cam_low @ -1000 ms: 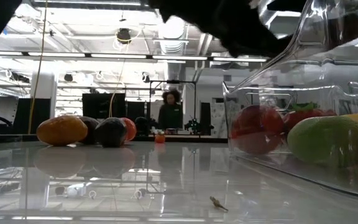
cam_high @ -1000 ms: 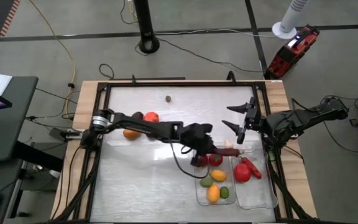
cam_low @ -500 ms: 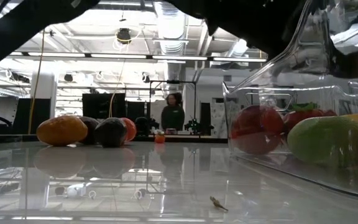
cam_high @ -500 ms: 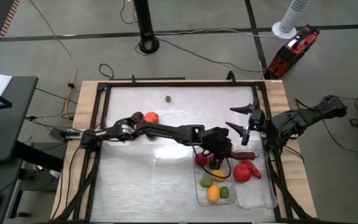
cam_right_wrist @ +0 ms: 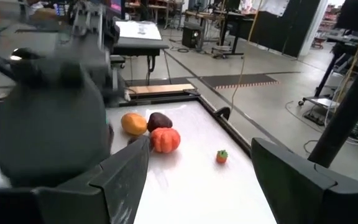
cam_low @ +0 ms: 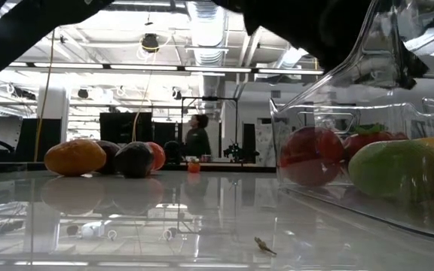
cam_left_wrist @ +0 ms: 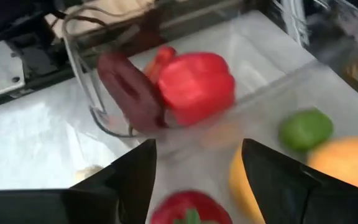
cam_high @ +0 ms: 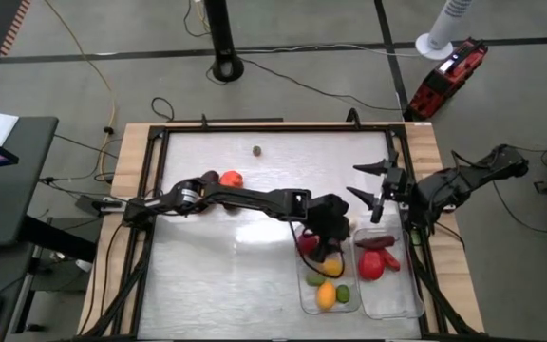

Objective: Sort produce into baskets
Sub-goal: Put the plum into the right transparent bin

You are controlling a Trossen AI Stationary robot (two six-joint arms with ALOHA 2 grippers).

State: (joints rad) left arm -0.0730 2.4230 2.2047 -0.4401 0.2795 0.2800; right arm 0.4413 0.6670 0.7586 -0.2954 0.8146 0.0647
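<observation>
Clear plastic walls mark the two baskets at the near right of the white table (cam_high: pixel 216 275): the left basket (cam_high: pixel 304 296) and the right basket (cam_high: pixel 408 302) stand side by side, touching. The left gripper (cam_high: pixel 327 249) reaches across the table on its long dark arm and hangs over the far end of the left basket; in the left wrist view its jaws are spread with nothing between them, and the fingers (cam_left_wrist: pixel 277 176) frame a red strawberry-like fruit (cam_left_wrist: pixel 188 209) lying directly below. Nearer in that basket lie an orange-yellow fruit (cam_high: pixel 326 295) and a green lime (cam_high: pixel 343 294), with what may be another small green piece beside them, though the arm hides much of it. In the right basket rest a red bell pepper (cam_high: pixel 370 265), a dark purple vegetable (cam_high: pixel 376 243) and a second red piece (cam_high: pixel 389 259), close together at the far end. The right gripper (cam_high: pixel 380 187) waits above the right edge of the table, just beyond the right basket, its jaws spread wide and empty. Unsorted produce remains well apart on the far left of the table: an orange fruit (cam_right_wrist: pixel 133 123), a dark purple fruit (cam_right_wrist: pixel 159 120) and a red tomato (cam_high: pixel 232 178), clustered and touching, plus one tiny item (cam_high: pixel 256 149) alone near the far edge.
</observation>
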